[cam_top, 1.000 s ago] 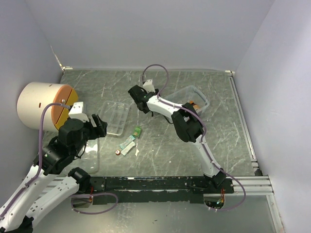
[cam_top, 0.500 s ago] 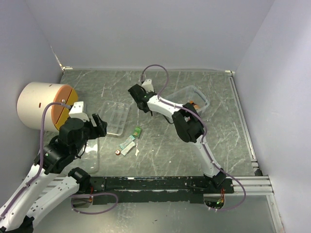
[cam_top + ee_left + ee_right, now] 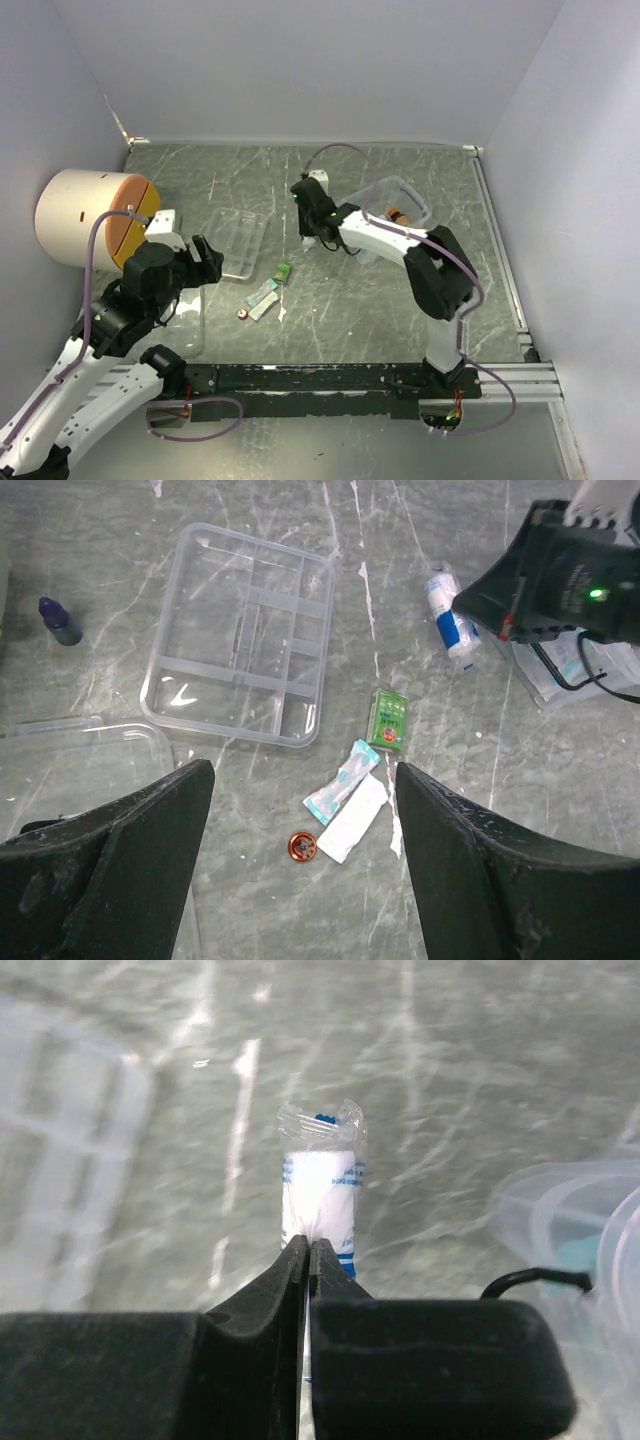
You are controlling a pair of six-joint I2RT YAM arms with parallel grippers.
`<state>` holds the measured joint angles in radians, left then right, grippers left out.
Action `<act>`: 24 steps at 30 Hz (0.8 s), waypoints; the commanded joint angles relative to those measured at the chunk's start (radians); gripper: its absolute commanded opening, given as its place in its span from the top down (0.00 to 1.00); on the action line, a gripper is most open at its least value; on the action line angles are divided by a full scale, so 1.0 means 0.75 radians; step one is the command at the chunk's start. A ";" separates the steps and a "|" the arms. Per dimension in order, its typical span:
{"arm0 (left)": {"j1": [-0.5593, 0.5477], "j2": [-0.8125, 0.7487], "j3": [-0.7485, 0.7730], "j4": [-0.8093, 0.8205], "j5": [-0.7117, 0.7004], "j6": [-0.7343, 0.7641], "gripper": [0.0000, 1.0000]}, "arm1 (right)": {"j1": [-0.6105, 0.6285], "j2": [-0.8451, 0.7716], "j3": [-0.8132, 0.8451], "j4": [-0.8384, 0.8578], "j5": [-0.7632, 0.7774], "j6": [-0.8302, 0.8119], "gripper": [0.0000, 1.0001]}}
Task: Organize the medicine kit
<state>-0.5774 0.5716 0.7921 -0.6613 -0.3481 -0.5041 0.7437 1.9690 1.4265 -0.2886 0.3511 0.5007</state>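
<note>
Right gripper [image 3: 308, 1250] is closing fully at the near end of the wrapped roll [image 3: 320, 1185]; hold unclear. Left gripper [image 3: 300, 775] is hovering wide open near the divided tray [image 3: 250, 610].

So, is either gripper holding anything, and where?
Left gripper open, empty. Right gripper shut at the near end of the wrapped bandage roll; grip cannot be told.

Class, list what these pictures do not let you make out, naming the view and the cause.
1. Right wrist: whether the shut right gripper pinches the bandage roll; its fingers cover the near end.
2. Left wrist: medicine kit case, cut by the edge, behind the right arm.
3. Top: green packet print, too small.
</note>
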 commanded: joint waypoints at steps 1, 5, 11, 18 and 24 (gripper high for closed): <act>0.012 0.009 -0.013 0.046 0.074 0.018 0.15 | -0.003 -0.194 -0.140 0.208 -0.323 0.065 1.00; 0.012 0.021 -0.054 0.136 0.204 -0.059 0.13 | -0.005 -0.340 -0.304 0.312 -0.521 0.150 1.00; 0.011 0.105 -0.255 0.606 0.531 -0.411 0.14 | -0.005 -0.551 -0.623 0.594 -0.706 0.432 1.00; 0.009 0.412 -0.348 1.037 0.766 -0.619 0.17 | -0.003 -0.671 -0.860 0.945 -0.782 0.742 1.00; -0.005 0.550 -0.380 1.208 0.791 -0.715 0.26 | -0.004 -0.706 -0.865 0.954 -0.784 0.756 1.00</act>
<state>-0.5774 0.9627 0.5262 0.0521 0.1768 -0.9615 0.7425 1.4780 0.7750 0.3450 -0.2165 1.0187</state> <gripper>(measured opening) 0.767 0.009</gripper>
